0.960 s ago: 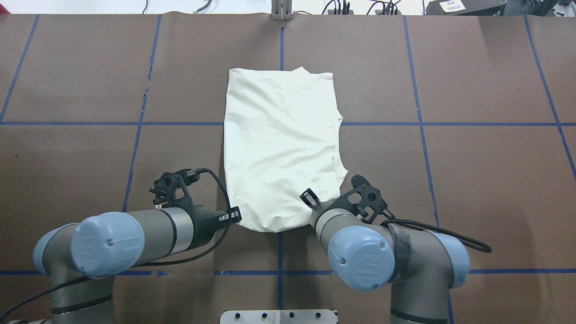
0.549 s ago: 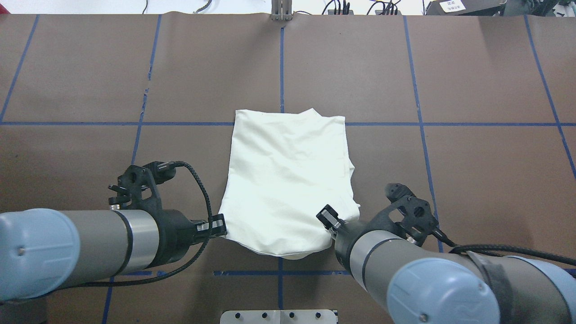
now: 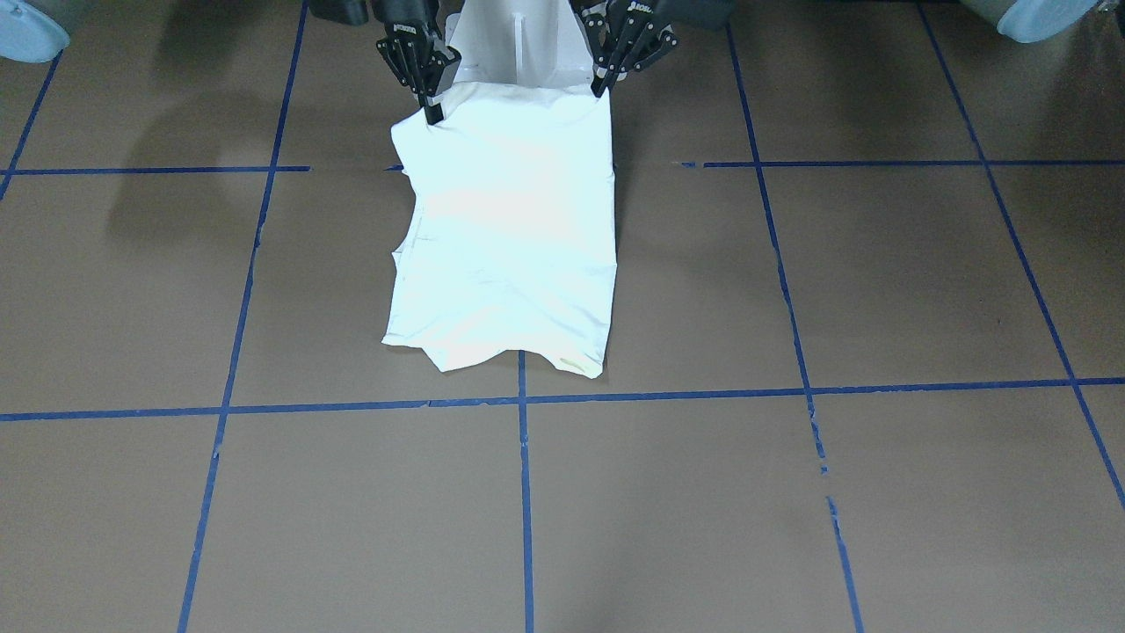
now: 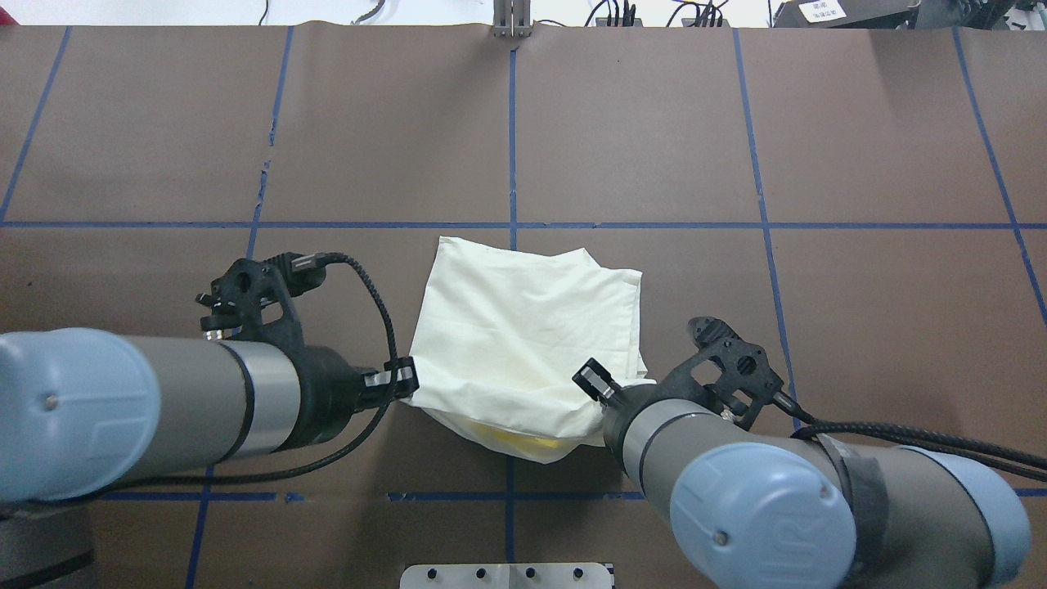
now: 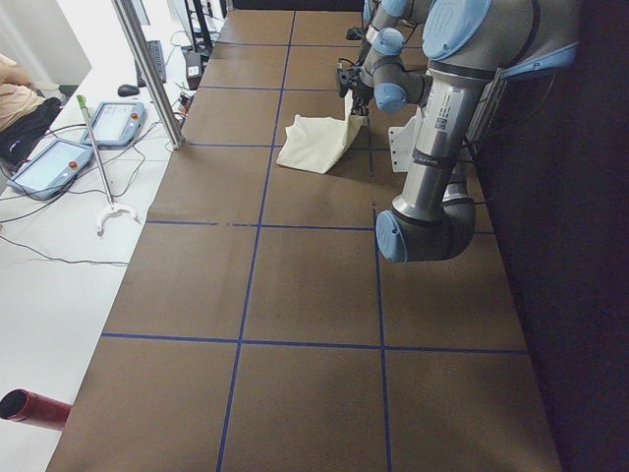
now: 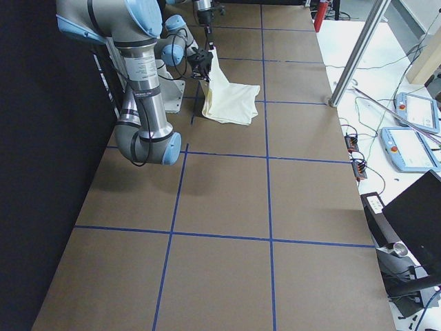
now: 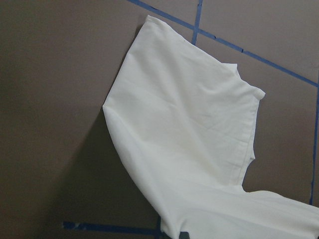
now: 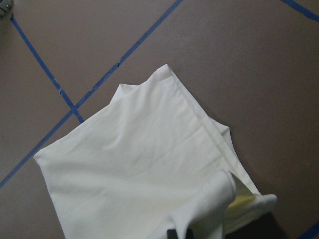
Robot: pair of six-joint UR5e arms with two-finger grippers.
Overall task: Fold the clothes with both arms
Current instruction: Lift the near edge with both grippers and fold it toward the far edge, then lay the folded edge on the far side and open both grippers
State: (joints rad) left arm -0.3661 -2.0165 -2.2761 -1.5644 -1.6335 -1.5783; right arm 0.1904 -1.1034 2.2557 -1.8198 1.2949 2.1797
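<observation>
The clothes are one cream shirt [image 4: 523, 343], folded and plain side up. Its far edge rests on the brown table, and its near edge hangs lifted between the two arms. My left gripper [image 4: 409, 382] is shut on the near left corner. My right gripper [image 4: 604, 395] is shut on the near right corner. In the front-facing view the shirt [image 3: 510, 237] slopes up to the left gripper [image 3: 600, 90] and the right gripper [image 3: 433, 114]. Each wrist view looks down the hanging cloth [image 7: 199, 149] [image 8: 139, 179]. A pale yellow inner layer shows under the sagging near edge.
Blue tape lines [image 4: 513, 225] divide the brown table into squares. The robot's white base plate [image 4: 507, 575] lies just behind the lifted edge. A metal post [image 4: 513, 20] stands at the far table edge. Teach pendants [image 6: 413, 148] and cables lie on a side bench.
Both arms have risen with the shirt's near corners. The near edge has lifted, and the far edge has slid from the far square to just below the cross line.
</observation>
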